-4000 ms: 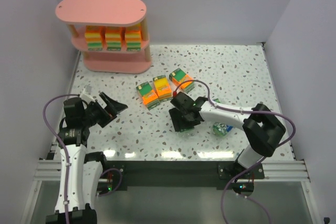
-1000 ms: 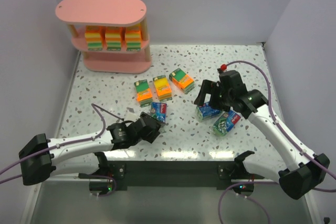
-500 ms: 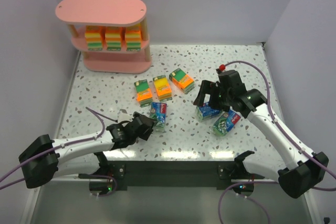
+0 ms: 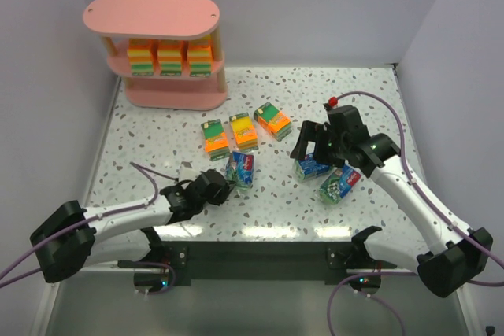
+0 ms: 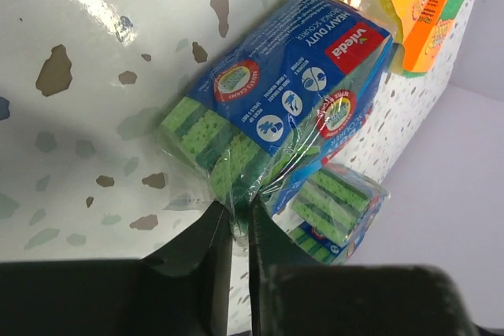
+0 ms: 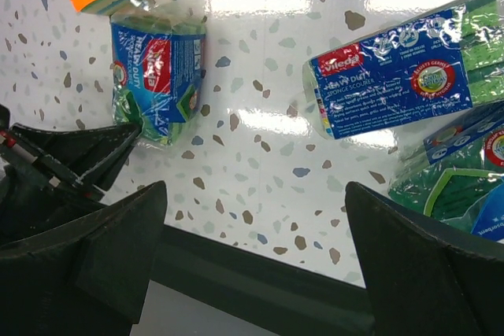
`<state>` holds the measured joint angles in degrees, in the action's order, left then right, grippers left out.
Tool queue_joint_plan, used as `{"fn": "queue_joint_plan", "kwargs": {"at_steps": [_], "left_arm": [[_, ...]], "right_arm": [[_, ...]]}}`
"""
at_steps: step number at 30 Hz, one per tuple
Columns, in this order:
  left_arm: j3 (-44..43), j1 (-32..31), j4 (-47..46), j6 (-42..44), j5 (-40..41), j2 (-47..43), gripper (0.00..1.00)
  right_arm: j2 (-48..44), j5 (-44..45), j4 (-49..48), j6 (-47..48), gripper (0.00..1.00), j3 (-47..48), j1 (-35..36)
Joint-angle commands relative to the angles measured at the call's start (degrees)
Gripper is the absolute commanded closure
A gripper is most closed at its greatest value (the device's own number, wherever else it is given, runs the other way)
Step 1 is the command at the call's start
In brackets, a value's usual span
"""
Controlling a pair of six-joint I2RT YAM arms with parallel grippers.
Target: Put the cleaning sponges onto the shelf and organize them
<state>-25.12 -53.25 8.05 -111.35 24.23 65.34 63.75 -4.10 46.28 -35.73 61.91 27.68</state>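
A blue-green sponge pack (image 4: 240, 169) (image 5: 283, 108) lies flat on the speckled table. My left gripper (image 4: 224, 187) (image 5: 240, 208) is low at its near end, shut on the pack's plastic wrap edge. Two more blue-green packs (image 4: 312, 167) (image 4: 340, 184) lie to the right, under and beside my right gripper (image 4: 317, 149) (image 6: 253, 194), which hovers open above bare table and holds nothing. Three orange packs (image 4: 243, 131) lie in a row mid-table. The pink shelf (image 4: 150, 12) stands at the far left, with three orange packs (image 4: 169, 59) on its middle tier.
The right wrist view shows the pinched pack (image 6: 157, 76) at left and the other two blue packs (image 6: 394, 76) (image 6: 465, 171) at right. The table's dark near edge (image 6: 260, 273) runs just below the right fingers. White walls enclose the table.
My left gripper has crept forward to the blue-green pack's near end and closed on its wrapper. The right arm has risen and opened its gripper wider.
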Motion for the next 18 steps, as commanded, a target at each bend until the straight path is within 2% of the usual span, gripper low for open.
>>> {"fn": "queue_joint_plan", "kwargs": {"at_steps": [1, 4, 10, 13, 17, 18], "left_arm": [[1.2, 0.2, 2.8, 3.0, -0.9, -4.1, 0.89], [-0.4, -0.4, 6.4, 5.0, -2.2, -9.0, 1.0], [-6.4, -3.5, 16.5, 6.2, -3.2, -15.7, 1.0], [-8.4, -3.5, 19.8, 7.0, -0.6, -20.7, 1.0], [-12.5, -2.2, 27.2, 8.2, 7.8, -23.6, 1.0], [-13.3, -0.8, 27.2, 11.6, 8.1, -24.0, 1.0]], "right_arm": [[0.4, -0.7, -0.6, 1.1, 0.01, -0.3, -0.3], [0.8, -1.0, -0.9, 1.2, 0.01, -0.3, -0.4], [1.5, -1.4, -1.7, 1.0, 0.01, -0.4, -0.5], [1.5, -1.5, -1.9, 1.0, 0.01, -0.5, -0.8], [1.1, -1.4, -1.8, 1.0, 0.01, -0.7, -1.1], [1.1, -1.4, -1.8, 1.2, 0.01, -0.7, -1.1]]}}
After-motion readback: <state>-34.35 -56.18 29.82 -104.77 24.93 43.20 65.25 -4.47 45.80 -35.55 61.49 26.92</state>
